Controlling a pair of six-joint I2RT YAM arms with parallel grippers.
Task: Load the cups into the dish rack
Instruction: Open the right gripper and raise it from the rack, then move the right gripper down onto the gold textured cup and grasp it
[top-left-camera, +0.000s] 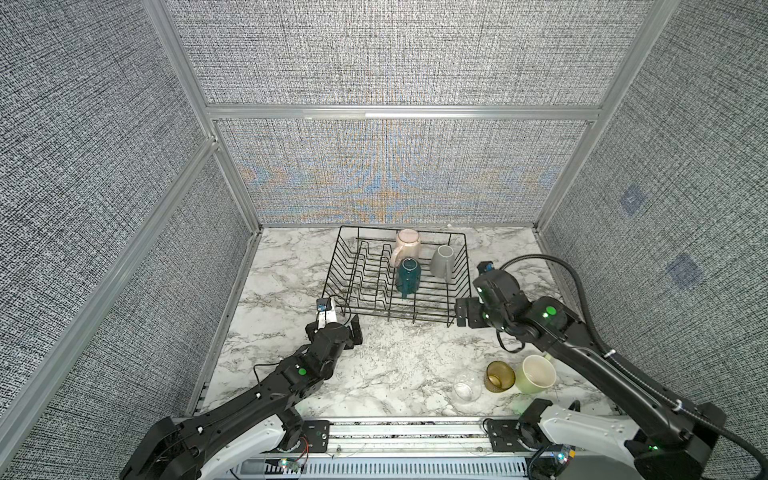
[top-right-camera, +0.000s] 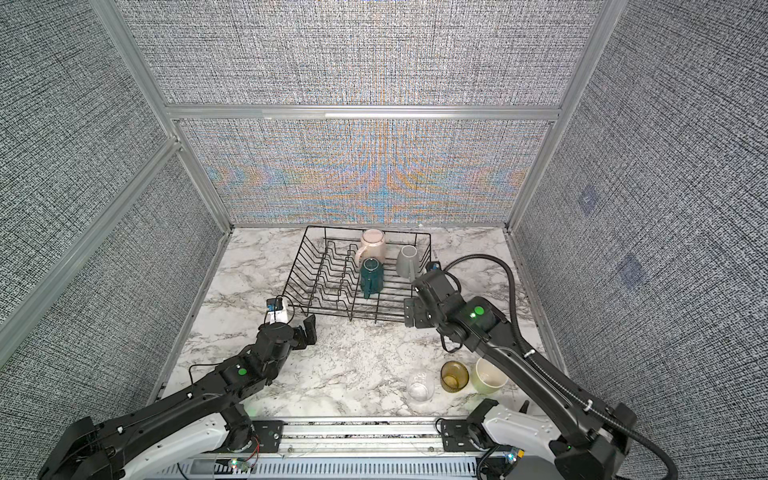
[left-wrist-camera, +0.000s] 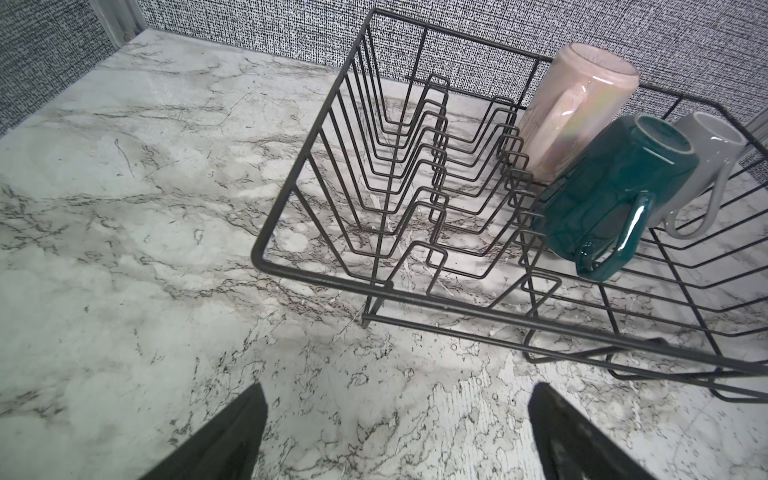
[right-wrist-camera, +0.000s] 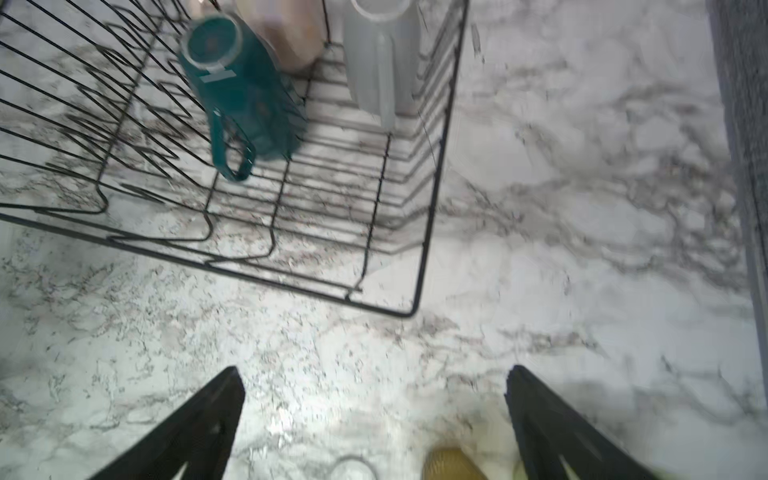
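Cups (top-left-camera: 408, 276) stand half loaded: three mugs (top-left-camera: 406, 245) sit at the three o'clock side of the dish rack (top-left-camera: 338, 266), seemingly to clear its dividers (top-left-camera: 368, 266), three more wait at five o'clock on the worktop (top-left-camera: 395, 365), left pincer (left-wrist-camera: 395, 395) and right pincer (right-wrist-camera: 374, 374) both gaping empty.

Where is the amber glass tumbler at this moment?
In both top views the amber tumbler sits on the marble table at the front right, outside the dish rack, between the clear tumbler and the yellow-green cup.
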